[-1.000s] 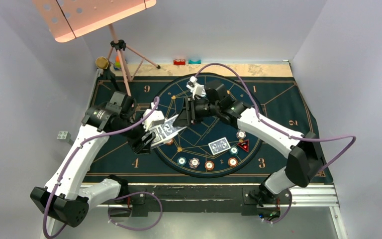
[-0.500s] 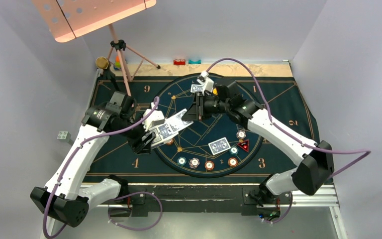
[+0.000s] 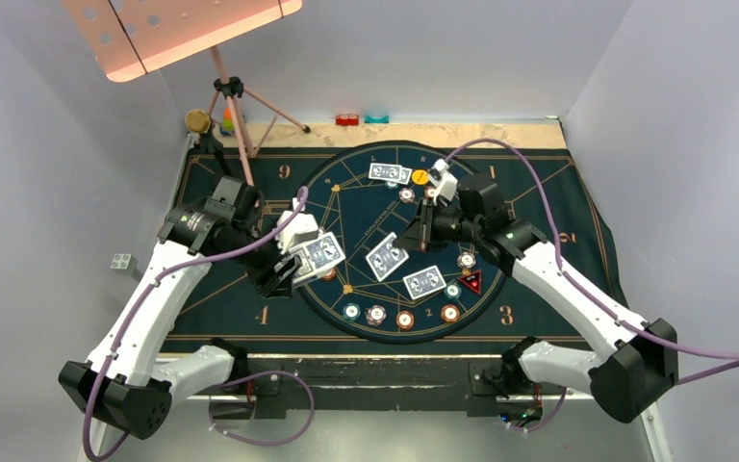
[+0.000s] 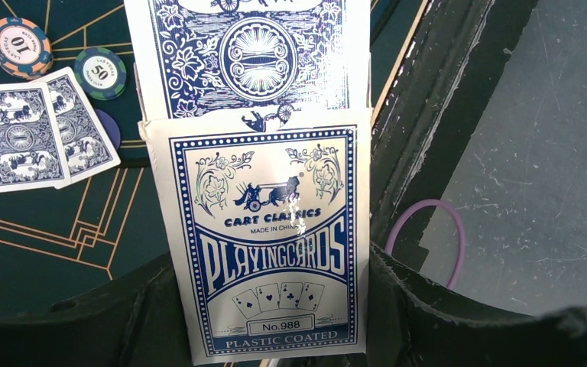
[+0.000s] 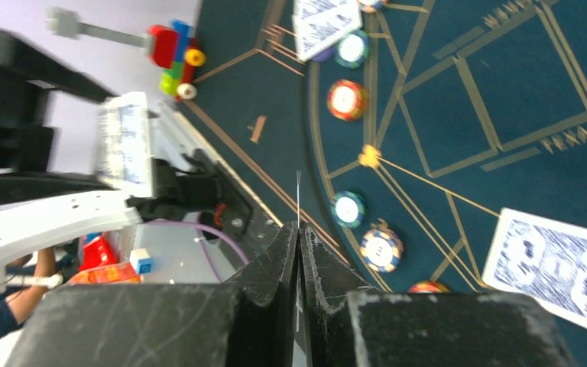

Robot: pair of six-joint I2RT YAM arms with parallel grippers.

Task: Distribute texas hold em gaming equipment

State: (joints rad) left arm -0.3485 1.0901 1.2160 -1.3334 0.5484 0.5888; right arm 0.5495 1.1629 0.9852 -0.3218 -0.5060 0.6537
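Left tool (image 3: 300,258) clamped on blue-and-white cardboard card box (image 4: 264,237); right tool (image 5: 299,237) pinched on one blue-backed white-bordered playing card (image 3: 387,256).

The card box (image 4: 264,229) is wholly in frame, its protruding card (image 4: 248,53) cut off at 12 o'clock; the left claw (image 4: 267,267) is partly hidden behind it. The playing card (image 5: 298,191) in the right claw (image 5: 299,229) is seen edge-on only.
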